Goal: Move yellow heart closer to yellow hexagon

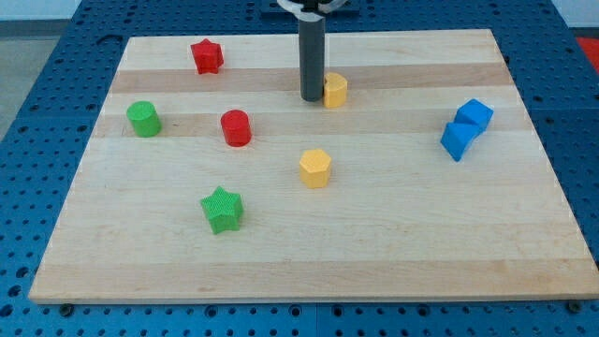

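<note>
The yellow heart [336, 90] lies near the view's top centre of the wooden board. My tip [311, 97] stands right against the heart's left side. The yellow hexagon [315, 168] lies below the heart, near the board's middle, about a block's width to the heart's left. The rod reaches down from the view's top edge.
A red star [207, 56] lies at top left, a green cylinder [143, 119] at the left, a red cylinder [236, 127] to its right. A green star [222, 209] lies at lower left. Two blue blocks [465, 128] touch at the right.
</note>
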Controlling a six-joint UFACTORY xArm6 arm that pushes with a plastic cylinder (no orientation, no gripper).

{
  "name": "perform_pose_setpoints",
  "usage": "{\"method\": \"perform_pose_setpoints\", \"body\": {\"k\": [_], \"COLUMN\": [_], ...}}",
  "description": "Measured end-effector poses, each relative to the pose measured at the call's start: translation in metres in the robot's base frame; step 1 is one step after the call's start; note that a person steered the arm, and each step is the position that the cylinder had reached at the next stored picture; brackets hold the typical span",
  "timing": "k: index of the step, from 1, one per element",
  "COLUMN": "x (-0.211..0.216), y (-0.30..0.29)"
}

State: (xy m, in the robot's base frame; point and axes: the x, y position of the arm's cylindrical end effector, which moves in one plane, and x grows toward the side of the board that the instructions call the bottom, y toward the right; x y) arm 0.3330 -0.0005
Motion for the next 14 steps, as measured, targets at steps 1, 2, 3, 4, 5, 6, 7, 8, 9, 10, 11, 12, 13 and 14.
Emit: {"method": "perform_pose_setpoints", "body": {"k": [1,2,3,4,5,6,7,8,9,10,11,12,13,14], "x": [-0.047,-0.098,-0.088,-0.073,-0.071,-0.049,-0.026,0.002,0.028,0.052,0.055,0.049,0.049,0.049], "y": [0.0,0.002,0.019,0.032,0.032,0.032,0.032,0.029,0.025,0.021,0.021,0.062,0.093,0.087]}}
